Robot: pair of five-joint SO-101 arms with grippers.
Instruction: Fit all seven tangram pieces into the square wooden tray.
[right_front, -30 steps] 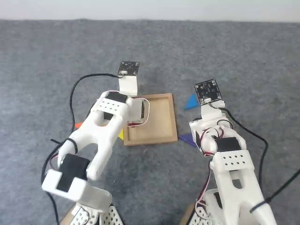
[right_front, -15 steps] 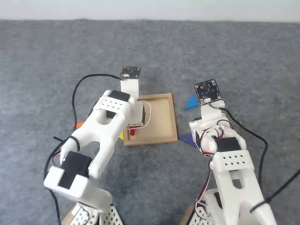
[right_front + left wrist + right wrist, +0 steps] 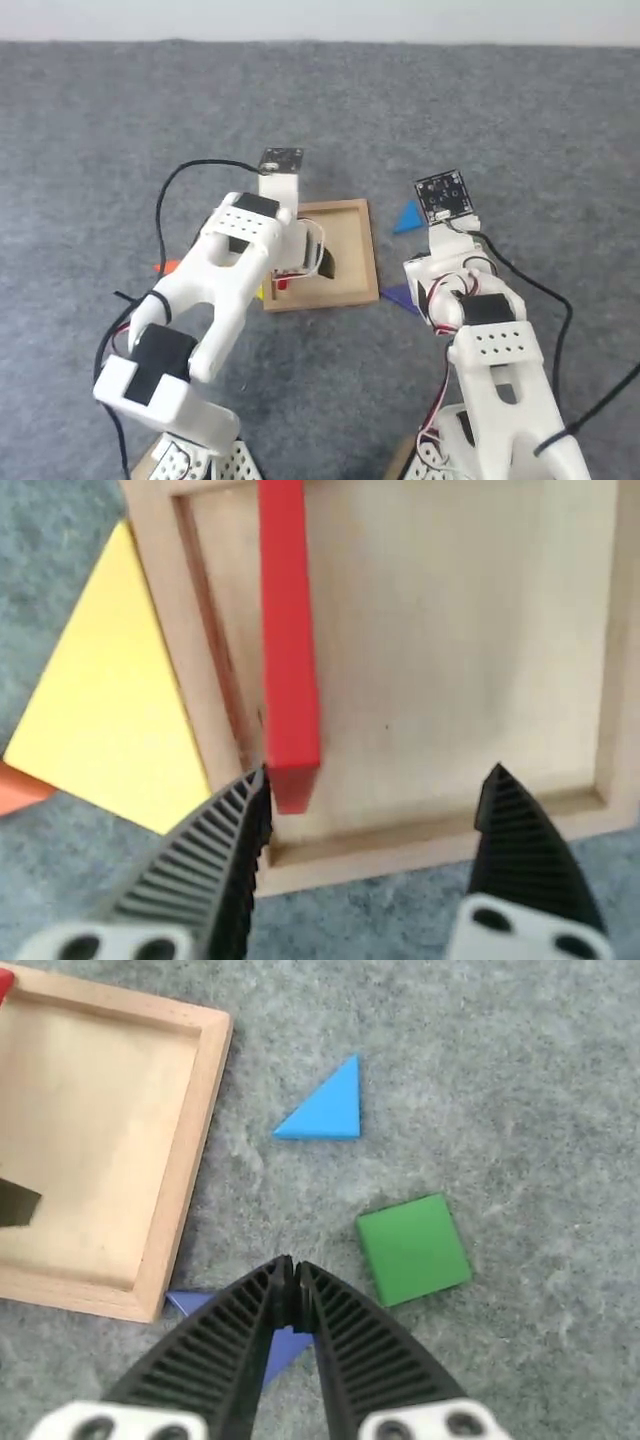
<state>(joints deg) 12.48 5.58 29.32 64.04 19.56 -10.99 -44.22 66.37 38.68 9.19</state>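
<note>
tray (image 3: 420,828): 1 red piece (image 3: 285,630) | outside: 1 light-blue triangle (image 3: 325,1108), 1 green square (image 3: 413,1248) | left jaws released | right jaws clenched

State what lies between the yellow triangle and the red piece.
The tray's wooden rim separates the yellow triangle from the red piece, as the left wrist view shows.

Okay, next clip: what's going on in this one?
Tangram packing, at an early stage. The left claw hangs open over the wooden tray, where a red piece sits along one wall, the only piece seen inside. A yellow triangle lies just outside that wall. The right claw is shut and holds nothing, above the carpet beside the tray, near a blue triangle, a green square and a darker blue piece.
</note>
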